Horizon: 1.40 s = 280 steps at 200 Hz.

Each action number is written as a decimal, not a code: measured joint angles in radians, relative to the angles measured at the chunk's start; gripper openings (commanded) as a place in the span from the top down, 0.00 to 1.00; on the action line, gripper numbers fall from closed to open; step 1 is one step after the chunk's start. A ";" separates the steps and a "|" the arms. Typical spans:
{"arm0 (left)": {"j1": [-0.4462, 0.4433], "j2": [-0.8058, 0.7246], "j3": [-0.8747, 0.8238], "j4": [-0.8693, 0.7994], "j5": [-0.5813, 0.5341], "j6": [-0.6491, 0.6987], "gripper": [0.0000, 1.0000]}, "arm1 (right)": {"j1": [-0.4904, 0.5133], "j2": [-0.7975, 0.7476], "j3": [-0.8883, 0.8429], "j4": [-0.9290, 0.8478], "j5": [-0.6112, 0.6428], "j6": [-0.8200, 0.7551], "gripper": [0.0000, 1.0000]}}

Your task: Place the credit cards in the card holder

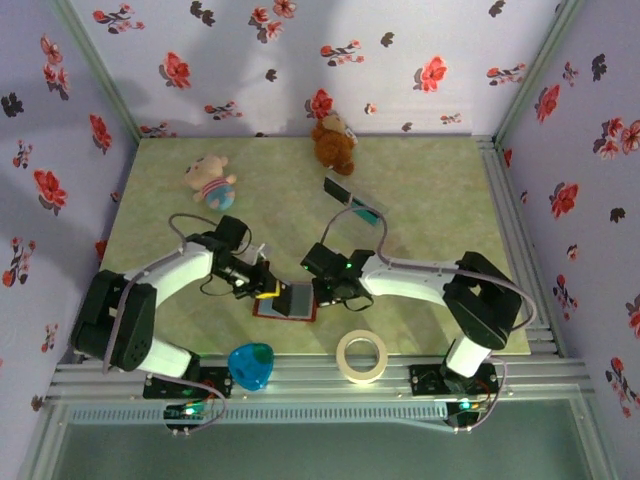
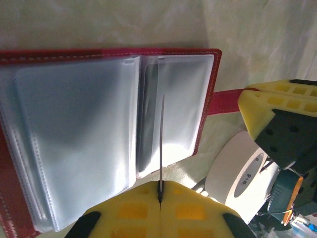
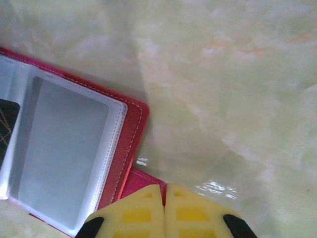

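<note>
Left hand point(image 2: 159, 191) is clamped shut on one credit card point(image 2: 162, 144), which we see edge-on, standing upright over the open card holder point(image 2: 114, 52), its far edge aimed at the clear sleeves on the holder's right-hand leaf. We judge the card is not yet in a pocket; whether its edge has met a sleeve mouth we cannot tell.

Our right hand point(image 3: 165, 198) has its fingers together, tips down at the red strap point(image 3: 146, 181) that sticks out from the holder's side. It looks as if it is steadying the holder, though we cannot tell whether it pinches the strap or only presses on it.

No sleeve seems to be filled yet: the dark card point(image 3: 6, 126) at the edge of the right wrist view is the one in our left hand. Two loose credit cards point(image 1: 352, 198) lie well apart from the holder, farther back, so we reckon the task is under way but far from done.

The holder lies open near the front of a pale green marbled surface point(image 1: 430, 200). A pink plush pig point(image 1: 210, 180) and a brown teddy bear point(image 1: 333, 143) sit at the back, while a blue heart-shaped object point(image 1: 250, 365) and a tape roll point(image 1: 362, 356) rest by the near edge. Lilac walls point(image 1: 250, 60) with red and dark flowers close in three sides.
</note>
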 measured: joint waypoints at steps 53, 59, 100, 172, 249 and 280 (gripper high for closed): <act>-0.001 0.059 -0.035 0.113 0.013 -0.039 1.00 | -0.067 -0.027 -0.027 0.020 -0.049 -0.052 1.00; -0.002 0.065 -0.048 0.140 0.020 -0.052 1.00 | -0.069 -0.025 -0.028 0.021 -0.061 -0.058 1.00; -0.005 0.098 -0.085 0.257 0.065 -0.087 1.00 | -0.076 -0.024 -0.033 0.045 -0.129 -0.080 1.00; -0.006 0.098 -0.098 0.303 0.080 -0.091 1.00 | -0.108 -0.019 -0.053 0.082 -0.179 -0.097 1.00; -0.016 0.051 -0.101 0.301 0.080 -0.091 1.00 | -0.126 -0.003 -0.073 0.126 -0.204 -0.128 1.00; -0.017 0.027 -0.101 0.299 0.074 -0.092 1.00 | -0.137 0.002 -0.073 0.135 -0.212 -0.138 1.00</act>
